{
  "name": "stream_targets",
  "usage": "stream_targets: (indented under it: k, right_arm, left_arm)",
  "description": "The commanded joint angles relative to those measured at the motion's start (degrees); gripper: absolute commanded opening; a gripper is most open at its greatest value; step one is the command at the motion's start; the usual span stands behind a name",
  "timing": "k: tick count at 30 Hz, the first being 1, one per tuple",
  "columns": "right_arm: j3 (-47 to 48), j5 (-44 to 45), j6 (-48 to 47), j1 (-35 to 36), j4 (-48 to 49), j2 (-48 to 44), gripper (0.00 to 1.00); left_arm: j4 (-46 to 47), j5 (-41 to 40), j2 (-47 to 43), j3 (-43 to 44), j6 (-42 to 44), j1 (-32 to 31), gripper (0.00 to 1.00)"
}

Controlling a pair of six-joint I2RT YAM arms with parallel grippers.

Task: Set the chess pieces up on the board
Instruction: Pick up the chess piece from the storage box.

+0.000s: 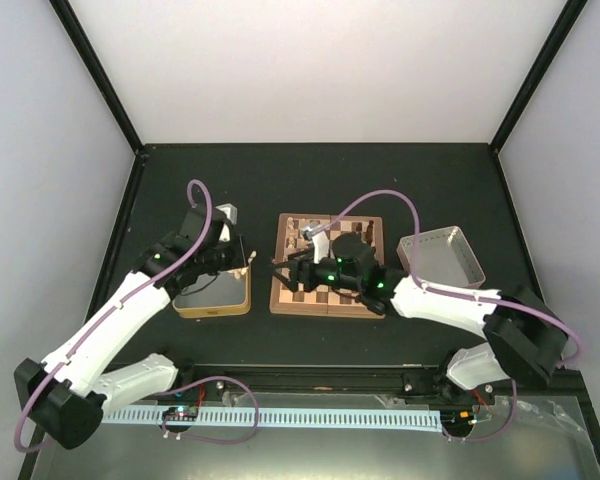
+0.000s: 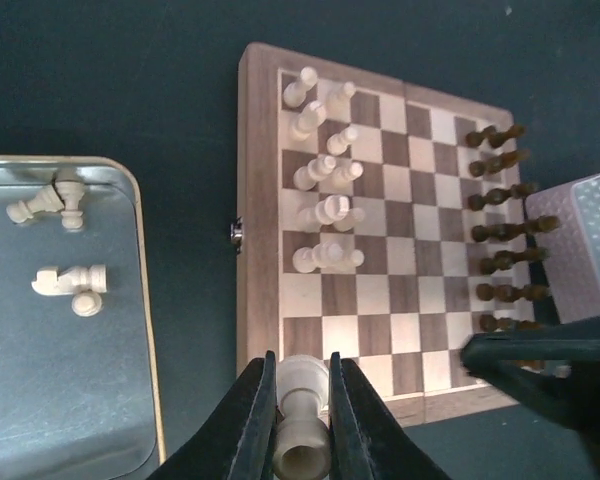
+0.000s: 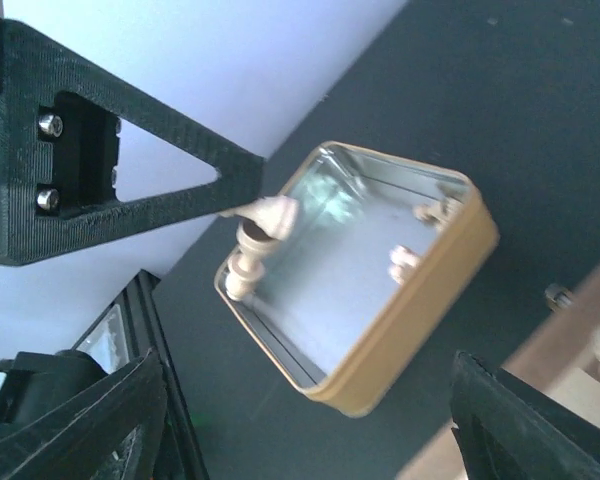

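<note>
One pale piece (image 2: 302,415) is pinched between the fingers of the left hand (image 2: 302,372), held just beside the gold tin (image 2: 150,330), in which four loose pieces (image 2: 70,285) are seen lying. The right hand (image 3: 305,375) is spread wide at the edge of the board (image 2: 262,200) nearest the tin. Pale chessmen (image 2: 325,170) are ranged along one side of the board and dark chessmen (image 2: 505,215) along the opposite side. A grey tray (image 1: 442,258) is set to the right of the board.

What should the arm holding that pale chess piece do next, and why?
Probably hold it out to the open right gripper and let go once that has closed on it. The left gripper is shut on a pale piece near the board's edge, and the right gripper is open close by.
</note>
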Motion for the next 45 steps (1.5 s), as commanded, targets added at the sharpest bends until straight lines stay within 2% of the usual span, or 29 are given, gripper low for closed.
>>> stream_targets:
  k: [1, 5, 13, 18, 28, 35, 37, 40, 45]
  right_arm:
    - [4.0, 0.8, -3.3, 3.1, 11.3, 4.6, 0.78]
    - [6.1, 2.0, -4.9, 5.1, 16.6, 8.2, 0.79]
    - [11.2, 1.2, -4.6, 8.3, 20.3, 14.7, 0.78]
    - [12.6, 2.8, -2.3, 8.9, 23.6, 17.8, 0.72]
    - [13.3, 6.5, -2.0, 8.9, 27.4, 19.0, 0.43]
    - [12.6, 6.0, -2.5, 8.8, 25.0, 18.4, 0.06]
    - [10.6, 6.6, -3.3, 8.8, 23.5, 17.0, 0.02]
    - [6.3, 8.7, -4.6, 8.7, 20.7, 13.7, 0.01]
    - [-0.9, 18.7, -6.3, 8.2, 12.4, 2.7, 0.01]
  left_arm:
    - [1.2, 0.9, -3.8, 2.7, -2.2, -0.6, 0.1]
    - [2.8, 1.0, -6.9, 2.4, -2.7, -0.7, 0.1]
    - [3.2, 1.3, -9.3, 3.6, -3.0, -0.8, 0.1]
    - [4.0, 1.4, -11.1, 4.0, -3.5, -0.8, 0.09]
    - [3.9, 2.1, -12.4, 3.7, -4.3, -0.8, 0.09]
    - [3.9, 1.6, -12.8, 4.0, -4.0, -0.7, 0.09]
    - [4.0, 1.3, -12.7, 4.1, -3.6, -0.7, 0.09]
    - [4.4, 0.9, -12.4, 4.2, -2.6, -0.7, 0.09]
    - [3.6, 1.7, -9.4, 4.9, 0.2, -1.0, 0.09]
